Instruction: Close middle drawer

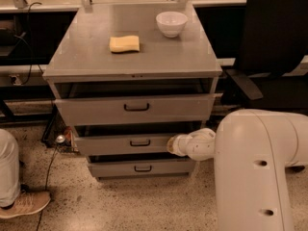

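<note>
The middle drawer (122,143) is a low grey front panel with a small black bar handle (139,142). It stands out only a little from the grey cabinet (132,61), with a dark gap above it. My gripper (172,145) is at the end of the white arm (250,162) and rests against the right part of the drawer front. Its fingers are hidden by the wrist.
The top drawer (134,109) with the taller front is partly open. The bottom drawer (142,168) sits slightly out. A yellow sponge (124,44) and a white bowl (171,23) lie on the cabinet top. A black chair (274,37) is at right, a person's foot (21,203) at left.
</note>
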`<state>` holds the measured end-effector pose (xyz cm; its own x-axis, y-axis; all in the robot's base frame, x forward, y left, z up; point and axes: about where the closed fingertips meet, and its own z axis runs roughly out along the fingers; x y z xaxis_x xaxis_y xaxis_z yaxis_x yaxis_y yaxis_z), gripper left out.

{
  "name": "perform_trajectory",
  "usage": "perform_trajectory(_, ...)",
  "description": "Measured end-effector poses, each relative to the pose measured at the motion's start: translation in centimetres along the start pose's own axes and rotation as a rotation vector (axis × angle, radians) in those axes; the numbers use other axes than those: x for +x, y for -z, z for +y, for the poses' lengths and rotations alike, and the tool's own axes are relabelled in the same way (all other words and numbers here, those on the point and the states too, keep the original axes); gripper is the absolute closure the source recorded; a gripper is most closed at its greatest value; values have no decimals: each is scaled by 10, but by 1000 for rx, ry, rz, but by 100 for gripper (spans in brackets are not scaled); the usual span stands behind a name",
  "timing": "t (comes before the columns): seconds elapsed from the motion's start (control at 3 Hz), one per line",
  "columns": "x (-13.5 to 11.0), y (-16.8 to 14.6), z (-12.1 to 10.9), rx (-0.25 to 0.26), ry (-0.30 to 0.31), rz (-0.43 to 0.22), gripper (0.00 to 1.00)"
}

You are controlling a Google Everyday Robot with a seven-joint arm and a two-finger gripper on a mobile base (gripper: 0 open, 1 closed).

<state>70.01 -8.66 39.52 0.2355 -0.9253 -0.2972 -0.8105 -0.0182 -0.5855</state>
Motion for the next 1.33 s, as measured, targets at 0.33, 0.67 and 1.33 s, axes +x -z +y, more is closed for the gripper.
perform_trajectory(0.33,-1,9,2,9,14,-10,100)
perform_trajectory(0.67,5,28,30,-22,-9,-9,100)
perform_trajectory(1.33,44,88,87,-52,-203,32,100)
